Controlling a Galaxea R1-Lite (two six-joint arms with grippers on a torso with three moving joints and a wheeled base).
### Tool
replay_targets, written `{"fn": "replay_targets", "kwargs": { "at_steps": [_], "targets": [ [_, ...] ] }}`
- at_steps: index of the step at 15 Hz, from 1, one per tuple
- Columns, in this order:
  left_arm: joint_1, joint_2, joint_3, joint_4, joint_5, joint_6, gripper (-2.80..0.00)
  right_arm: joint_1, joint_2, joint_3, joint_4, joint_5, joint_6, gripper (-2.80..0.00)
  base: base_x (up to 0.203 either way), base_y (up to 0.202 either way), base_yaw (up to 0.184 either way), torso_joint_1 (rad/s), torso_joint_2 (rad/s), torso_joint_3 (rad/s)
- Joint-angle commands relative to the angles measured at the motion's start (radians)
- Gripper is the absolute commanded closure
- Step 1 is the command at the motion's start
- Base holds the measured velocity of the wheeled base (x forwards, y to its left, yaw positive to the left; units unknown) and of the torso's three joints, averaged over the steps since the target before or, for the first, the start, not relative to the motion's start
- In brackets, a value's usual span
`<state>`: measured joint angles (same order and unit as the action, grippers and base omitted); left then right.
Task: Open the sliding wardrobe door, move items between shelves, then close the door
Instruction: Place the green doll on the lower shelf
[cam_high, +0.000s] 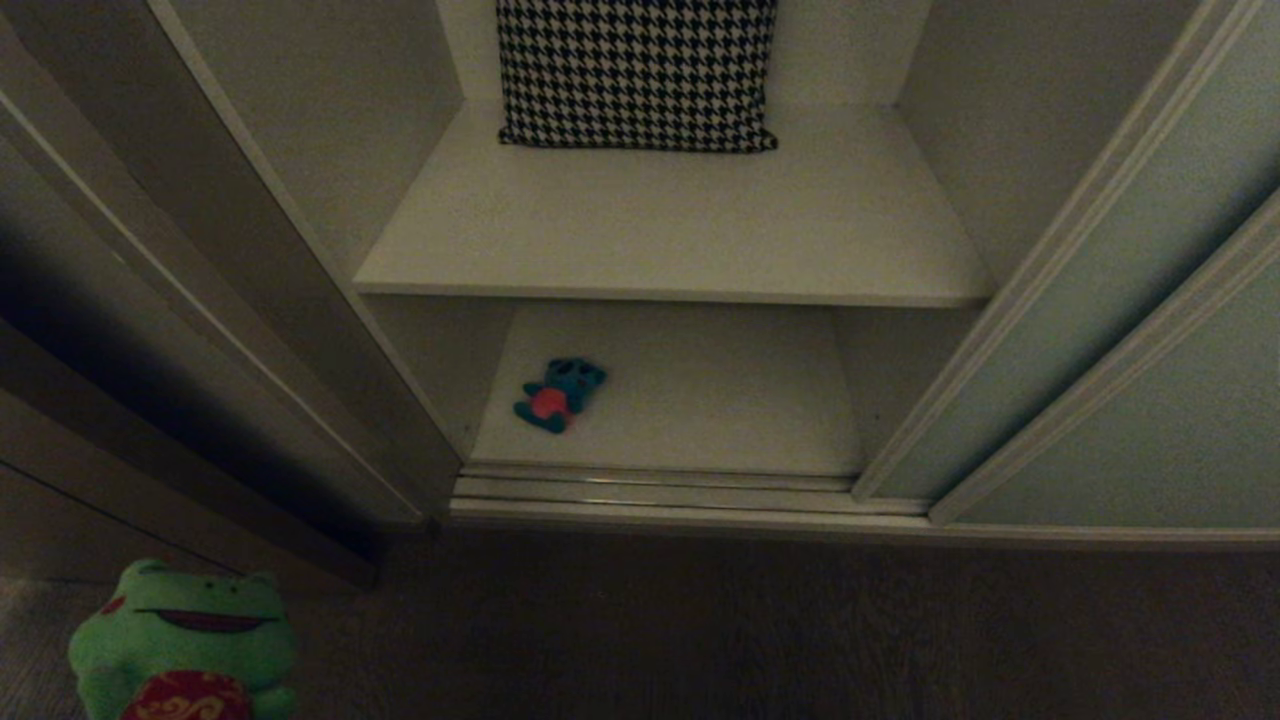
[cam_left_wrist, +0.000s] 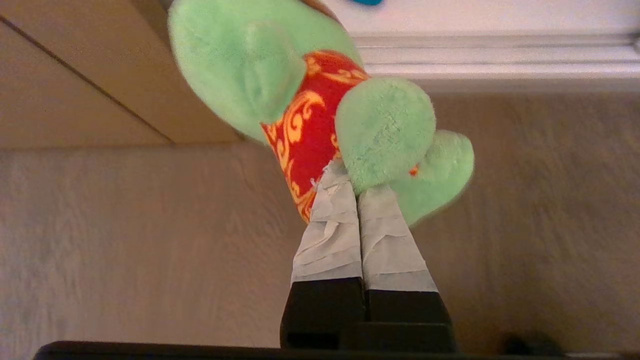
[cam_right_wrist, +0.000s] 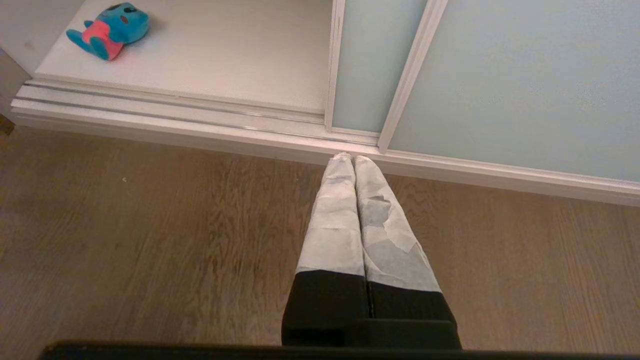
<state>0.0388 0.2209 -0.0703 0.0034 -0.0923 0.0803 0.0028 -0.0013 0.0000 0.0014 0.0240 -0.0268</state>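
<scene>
My left gripper (cam_left_wrist: 350, 176) is shut on the green frog (cam_left_wrist: 385, 130), pinching it low down where a leg meets its red patterned belly. The head view shows the frog (cam_high: 185, 630) at the bottom left, above the floor in front of the wardrobe; the gripper itself is hidden there. The blue toy (cam_high: 560, 393) lies on the lower shelf (cam_high: 720, 400), near its left side. The upper shelf (cam_high: 680, 230) carries only a cushion. The sliding wardrobe door (cam_high: 1060, 340) stands slid to the right, leaving the compartment open. My right gripper (cam_right_wrist: 354, 159) is shut and empty, over the floor near the door track.
A black-and-white houndstooth cushion (cam_high: 637, 70) leans at the back of the upper shelf. A light beige side panel (cam_high: 150, 330) borders the opening on the left. The door track (cam_high: 650, 490) runs along the threshold, with wooden floor (cam_high: 700, 630) in front.
</scene>
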Motion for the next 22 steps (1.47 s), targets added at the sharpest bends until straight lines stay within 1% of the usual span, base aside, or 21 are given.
{"fn": "replay_targets", "kwargs": {
  "at_steps": [1, 3, 4, 6, 8, 10, 12, 14, 16, 20, 22],
  "targets": [
    [-0.008, -0.061, 0.055, -0.131, 0.004, 0.004, 0.0, 0.0, 0.0, 0.0, 0.0, 0.001, -0.001, 0.0, 0.0, 0.0, 0.0, 0.0, 0.0, 0.0],
    [-0.015, -0.182, 0.041, -0.037, 0.005, 0.007, 0.0, 0.0, 0.0, 0.0, 0.0, 0.001, -0.001, 0.0, 0.0, 0.0, 0.0, 0.0, 0.0, 0.0],
    [-0.018, -0.213, 0.04, -0.016, 0.009, 0.007, 0.0, 0.0, 0.0, 0.0, 0.0, 0.001, -0.001, 0.0, 0.0, 0.0, 0.0, 0.0, 0.0, 0.0],
    [-0.019, -0.218, 0.043, -0.015, 0.014, -0.011, 0.0, 0.0, 0.0, 0.0, 0.0, 0.001, -0.001, 0.0, 0.0, 0.0, 0.0, 0.0, 0.0, 0.0],
    [-0.019, -0.218, 0.055, -0.032, 0.033, -0.011, 0.0, 0.0, 0.0, 0.0, 0.0, 0.001, -0.001, 0.0, 0.0, 0.0, 0.0, 0.0, 0.0, 0.0],
    [-0.019, -0.218, 0.07, -0.069, 0.034, -0.012, 0.0, 0.0, 0.0, 0.0, 0.0, 0.001, -0.001, 0.0, 0.0, 0.0, 0.0, 0.0, 0.0, 0.0],
    [-0.019, -0.218, 0.069, -0.069, 0.046, -0.038, 0.0, 0.0, 0.0, 0.0, 0.0, 0.001, -0.001, 0.0, 0.0, 0.0, 0.0, 0.0, 0.0, 0.0],
    [-0.019, -0.218, 0.07, -0.062, 0.052, -0.03, 0.0, 0.0, 0.0, 0.0, 0.0, 0.001, -0.001, 0.0, 0.0, 0.0, 0.0, 0.0, 0.0, 0.0],
    [-0.019, -0.218, 0.068, 0.015, 0.067, 0.01, 0.0, 0.0, 0.0, 0.0, 0.0, 0.001, -0.001, 0.0, 0.0, 0.0, 0.0, 0.0, 0.0, 0.0],
    [-0.019, -0.218, 0.07, 0.004, 0.075, 0.003, 0.0, 0.0, 0.0, 0.0, 0.0, 0.001, -0.001, 0.0, 0.0, 0.0, 0.0, 0.0, 0.0, 0.0],
    [-0.019, -0.218, 0.07, 0.001, 0.075, -0.014, 0.0, 0.0, 0.0, 0.0, 0.0, 0.001, -0.001, 0.0, 0.0, 0.0, 0.0, 0.0, 0.0, 0.0]
  ]
}}
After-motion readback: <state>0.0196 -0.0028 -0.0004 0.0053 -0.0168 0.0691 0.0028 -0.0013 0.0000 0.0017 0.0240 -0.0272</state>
